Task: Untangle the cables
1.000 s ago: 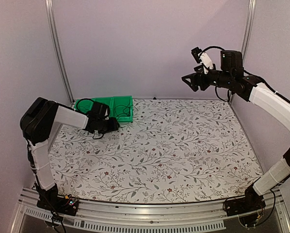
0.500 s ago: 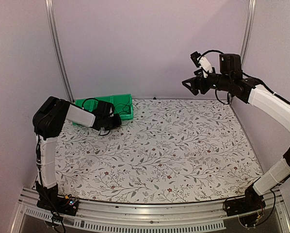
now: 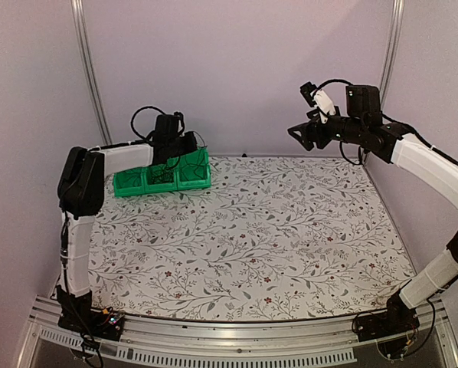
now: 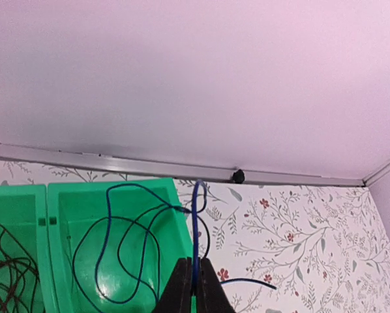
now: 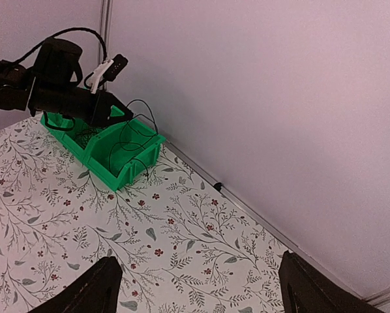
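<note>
Where floral tabletop (image 3: 290,230) meets lilac wall (image 3: 237,69), left end effector (image 4: 194,262) pinching cable (image 4: 194,222); right end effector (image 3: 295,135) wide

bin (image 3: 129,185) at far-left corner of table (image 3: 290,230), cables (image 4: 194,222) in it, left gripper (image 4: 194,264) above

Top view looks down from behind; wrist views (both high) share the green bin (image 4: 64,202).

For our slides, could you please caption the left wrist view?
Left claw pinching a thin dark cable above the green plastic bin.
</note>
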`<state>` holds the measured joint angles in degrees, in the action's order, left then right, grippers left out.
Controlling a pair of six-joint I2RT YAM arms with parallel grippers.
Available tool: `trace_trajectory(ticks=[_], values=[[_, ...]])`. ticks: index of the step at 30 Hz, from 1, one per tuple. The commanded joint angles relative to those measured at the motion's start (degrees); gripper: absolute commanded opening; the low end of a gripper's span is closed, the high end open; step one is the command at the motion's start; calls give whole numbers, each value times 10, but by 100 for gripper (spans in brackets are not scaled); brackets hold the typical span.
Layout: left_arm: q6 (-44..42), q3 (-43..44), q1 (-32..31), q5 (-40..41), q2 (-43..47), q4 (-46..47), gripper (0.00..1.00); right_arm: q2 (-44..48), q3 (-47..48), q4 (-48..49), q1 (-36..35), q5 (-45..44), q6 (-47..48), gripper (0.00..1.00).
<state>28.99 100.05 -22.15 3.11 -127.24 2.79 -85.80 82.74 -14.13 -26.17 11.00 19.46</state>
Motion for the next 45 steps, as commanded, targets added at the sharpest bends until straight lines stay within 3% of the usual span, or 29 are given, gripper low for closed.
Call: trace_trajectory(ticks=[1, 5, 15, 21, 31, 45], values=[[-22, 86, 15, 42, -102, -103, 0, -7, 0, -2, 2, -6, 8, 88], [-16, 126, 15, 63, -129, -137, 0, 2, -13, -1, 2, -9, 15, 88], [-15, 89, 12, 88, -88, -151, 0, 9, -28, 10, 2, -5, 19, 88], [-43, -16, 14, 37, 12, 7, 0, 8, -31, 12, 2, 0, 15, 88], [-61, 127, 31, -5, 9, -9, 0, -1, -33, 13, 2, 16, 6, 87], [-28, 59, 28, -5, 18, 0, 0, -2, -45, 15, 2, 15, 5, 87]])
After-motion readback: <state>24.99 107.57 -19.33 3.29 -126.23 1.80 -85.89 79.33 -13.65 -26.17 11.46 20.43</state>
